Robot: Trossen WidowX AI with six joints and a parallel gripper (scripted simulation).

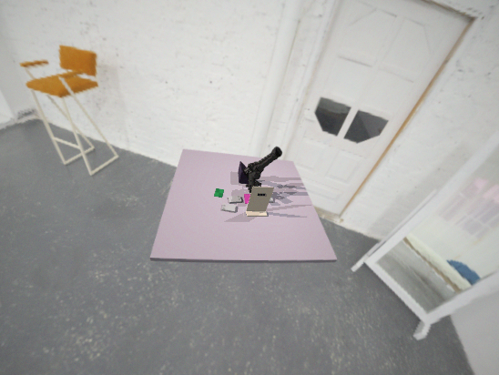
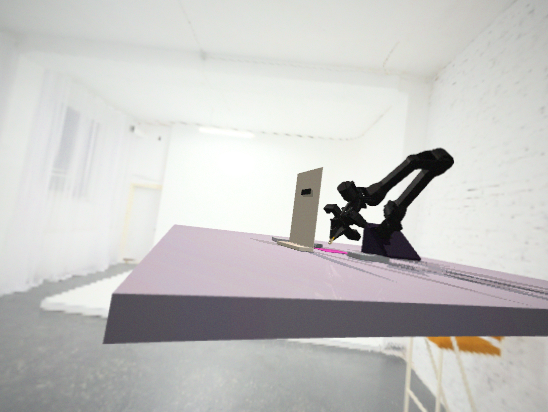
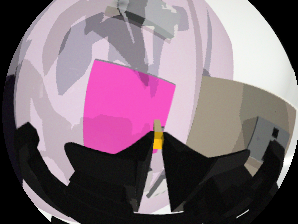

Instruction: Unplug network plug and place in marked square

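Observation:
My gripper (image 3: 158, 134) (image 2: 332, 238) is shut on the plug. The small yellow plug (image 3: 158, 144) with a tan end sticks out from between the fingertips, out of the socket. It points down and is a little above the table; in the wrist view it overlaps the lower right edge of the magenta marked square (image 3: 120, 97) (image 1: 247, 198) (image 2: 329, 250). The upright tan panel (image 3: 217, 107) (image 1: 259, 204) (image 2: 303, 220) stands beyond the fingers, apart from them. Its grey socket block (image 3: 258, 137) shows a dark opening. The panel hides the fingertips in the top view.
Two flat grey pieces (image 1: 235, 199) (image 1: 229, 207) lie on the table (image 1: 205, 237) (image 2: 210, 280) beside the square. A green patch (image 1: 218, 193) is farther left. Another grey piece (image 3: 160, 20) shows at the top of the wrist view. The arm's dark base (image 2: 387, 245) stands behind the square.

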